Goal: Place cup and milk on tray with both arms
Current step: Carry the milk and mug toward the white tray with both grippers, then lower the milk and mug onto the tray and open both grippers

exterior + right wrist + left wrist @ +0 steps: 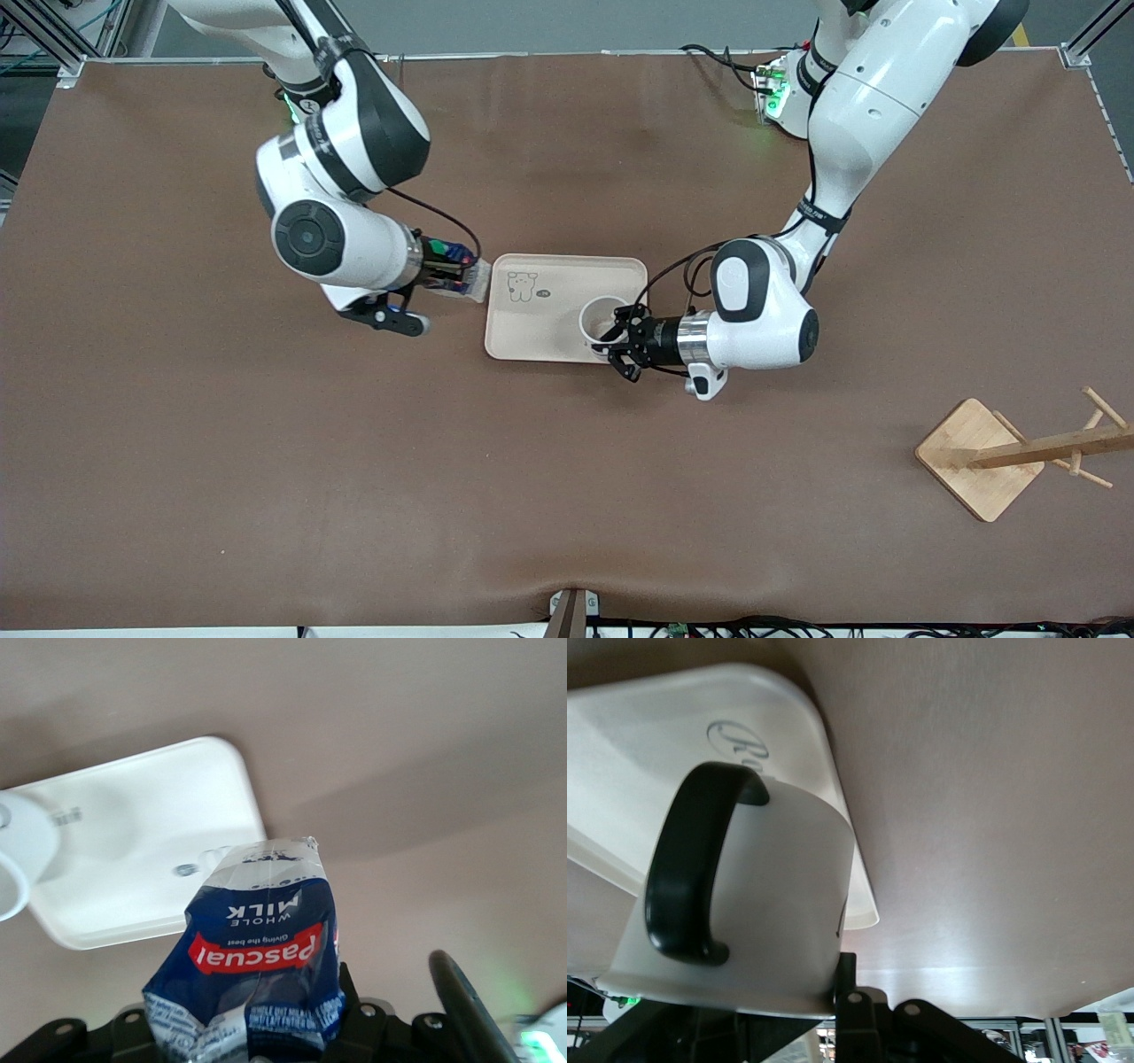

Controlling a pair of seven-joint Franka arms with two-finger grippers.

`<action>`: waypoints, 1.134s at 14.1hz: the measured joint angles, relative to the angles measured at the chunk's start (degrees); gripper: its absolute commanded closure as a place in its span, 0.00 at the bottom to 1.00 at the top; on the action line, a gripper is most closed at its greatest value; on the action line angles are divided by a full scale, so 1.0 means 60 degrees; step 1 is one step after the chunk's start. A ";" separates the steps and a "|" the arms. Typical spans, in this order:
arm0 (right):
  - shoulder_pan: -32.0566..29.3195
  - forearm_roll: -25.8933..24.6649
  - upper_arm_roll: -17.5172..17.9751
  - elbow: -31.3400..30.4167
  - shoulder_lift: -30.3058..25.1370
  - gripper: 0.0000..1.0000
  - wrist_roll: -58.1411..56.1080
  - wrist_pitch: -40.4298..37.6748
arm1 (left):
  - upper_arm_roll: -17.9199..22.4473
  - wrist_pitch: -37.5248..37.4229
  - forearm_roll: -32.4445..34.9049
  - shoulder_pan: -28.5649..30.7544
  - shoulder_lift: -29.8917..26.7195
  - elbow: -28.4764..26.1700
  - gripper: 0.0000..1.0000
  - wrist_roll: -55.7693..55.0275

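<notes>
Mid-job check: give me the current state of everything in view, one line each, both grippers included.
cup: upright, over the tray's end toward the left arm, gripped.
milk: held in the air just off the tray's edge, not on it.
tray: flat on the table.
left gripper: shut on the cup.
right gripper: shut on the milk.
wooden rack: standing on the table toward the left arm's end, nothing hung on it.

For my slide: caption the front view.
Left tool holds cup over tray; right tool brings milk beside it.
</notes>
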 measured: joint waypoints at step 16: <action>0.0932 0.0156 -0.0025 -0.0408 0.0796 1.00 -0.0001 0.2266 | 0.0018 -0.0064 -0.0945 0.0210 0.0415 -0.0352 0.00 0.0057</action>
